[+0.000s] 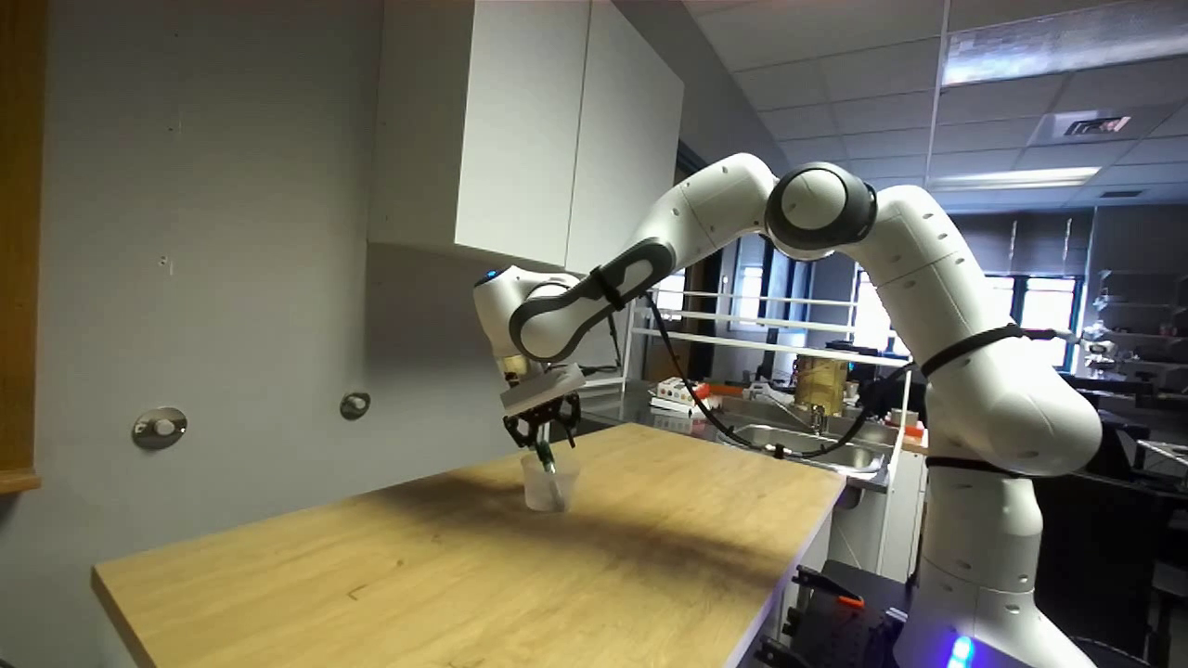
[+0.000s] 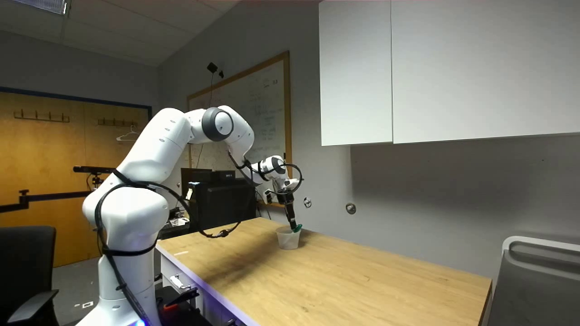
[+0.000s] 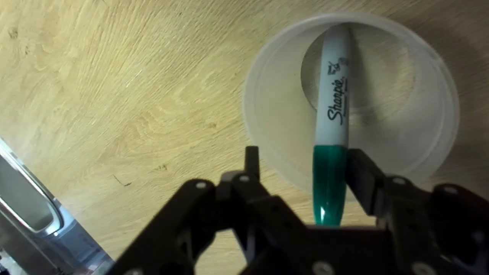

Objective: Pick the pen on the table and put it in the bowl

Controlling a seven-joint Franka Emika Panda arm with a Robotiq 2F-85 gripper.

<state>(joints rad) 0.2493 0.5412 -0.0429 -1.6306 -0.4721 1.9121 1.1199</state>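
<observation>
The pen, a grey-white marker with a green cap (image 3: pixel 332 103), leans in the whitish translucent bowl (image 3: pixel 280 122), its lower end inside and its cap above the rim. The bowl stands upright on the wood-grain table (image 3: pixel 153 95). My gripper (image 3: pixel 303 152) is open around the cap. The right finger touches or nearly touches the cap; a gap separates the cap from the left finger. In both exterior views the gripper (image 1: pixel 543 434) (image 2: pixel 291 222) points down just above the bowl (image 1: pixel 540 492) (image 2: pixel 286 240), with the green cap (image 1: pixel 545 455) (image 2: pixel 297 227) at its fingertips.
A wall cabinet (image 1: pixel 529 130) hangs above the back of the table, near the arm. The grey wall (image 1: pixel 232 371) runs along the table's rear edge. A sink (image 1: pixel 798 445) lies beyond the table's end. A cable (image 2: pixel 181 206) hangs from the arm.
</observation>
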